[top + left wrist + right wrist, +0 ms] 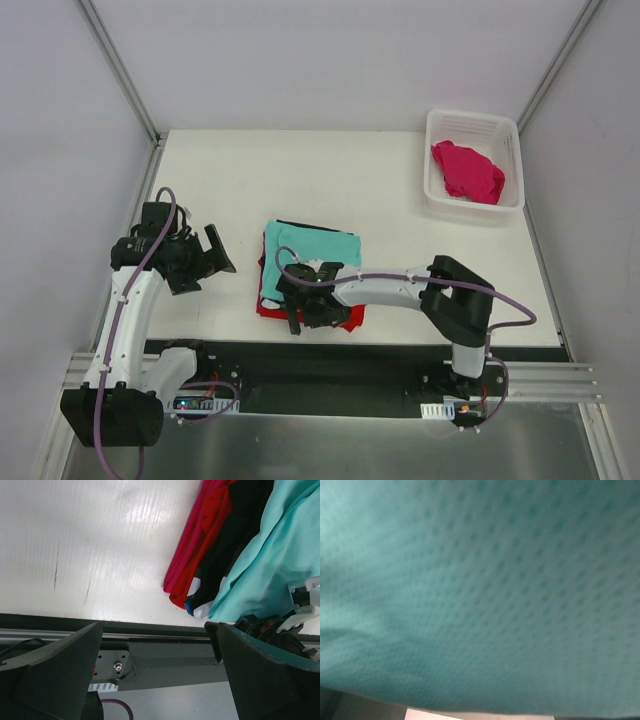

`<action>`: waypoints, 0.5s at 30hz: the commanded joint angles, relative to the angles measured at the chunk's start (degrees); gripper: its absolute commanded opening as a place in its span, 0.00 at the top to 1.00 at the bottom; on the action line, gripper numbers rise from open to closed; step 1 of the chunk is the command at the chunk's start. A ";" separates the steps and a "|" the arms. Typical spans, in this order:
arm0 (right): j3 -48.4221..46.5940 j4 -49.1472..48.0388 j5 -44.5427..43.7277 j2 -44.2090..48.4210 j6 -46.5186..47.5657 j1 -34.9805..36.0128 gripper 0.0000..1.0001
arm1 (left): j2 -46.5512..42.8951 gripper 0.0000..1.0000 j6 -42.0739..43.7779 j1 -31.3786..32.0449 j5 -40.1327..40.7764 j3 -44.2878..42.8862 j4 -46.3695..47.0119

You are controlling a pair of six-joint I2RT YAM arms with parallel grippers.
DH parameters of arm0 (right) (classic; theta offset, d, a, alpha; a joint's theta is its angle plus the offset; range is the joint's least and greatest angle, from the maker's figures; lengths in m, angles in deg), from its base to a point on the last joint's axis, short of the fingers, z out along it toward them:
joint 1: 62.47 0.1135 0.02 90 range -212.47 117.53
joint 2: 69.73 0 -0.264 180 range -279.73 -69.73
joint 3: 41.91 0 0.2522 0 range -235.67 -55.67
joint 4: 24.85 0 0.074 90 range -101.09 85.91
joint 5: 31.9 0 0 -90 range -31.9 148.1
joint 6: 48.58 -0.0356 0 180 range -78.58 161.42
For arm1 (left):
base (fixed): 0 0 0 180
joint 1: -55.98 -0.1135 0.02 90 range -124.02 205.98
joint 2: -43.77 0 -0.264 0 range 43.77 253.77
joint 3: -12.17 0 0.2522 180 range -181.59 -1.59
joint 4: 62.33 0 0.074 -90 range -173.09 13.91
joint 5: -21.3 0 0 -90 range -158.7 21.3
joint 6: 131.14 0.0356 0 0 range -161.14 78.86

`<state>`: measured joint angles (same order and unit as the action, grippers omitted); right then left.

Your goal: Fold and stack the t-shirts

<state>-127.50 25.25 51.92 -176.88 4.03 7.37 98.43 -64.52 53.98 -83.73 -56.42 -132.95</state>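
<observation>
Right claw spread wide against the mint t-shirt; left claw wide, empty.

White arms with black joints, purple cables.

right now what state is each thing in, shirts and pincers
teal shirt, folded, topmost
black shirt, folded, under teal
red shirt, folded, under black
pink shirt, crumpled in basket
left pincer, open, empty
right pincer, open, down on teal shirt
</observation>
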 commanded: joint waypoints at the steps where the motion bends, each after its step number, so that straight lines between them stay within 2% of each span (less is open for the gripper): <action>1: -1.64 0.22 -4.53 -2.97 -1.02 0.82 0.06 | 0.10 0.01 0.88 -0.55 0.61 -1.77 -1.50; 9: -7.17 2.33 -8.15 -6.75 0.21 0.47 0.06 | 0.72 0.01 0.88 -0.64 0.52 -2.56 -1.59; 15: -10.34 3.12 -10.08 -9.39 1.88 -2.43 0.06 | 0.81 0.01 0.96 -0.55 0.88 -2.65 -1.67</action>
<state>-135.59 31.68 46.81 -183.22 3.99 7.90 99.15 -64.45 53.98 -83.58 -57.14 -132.99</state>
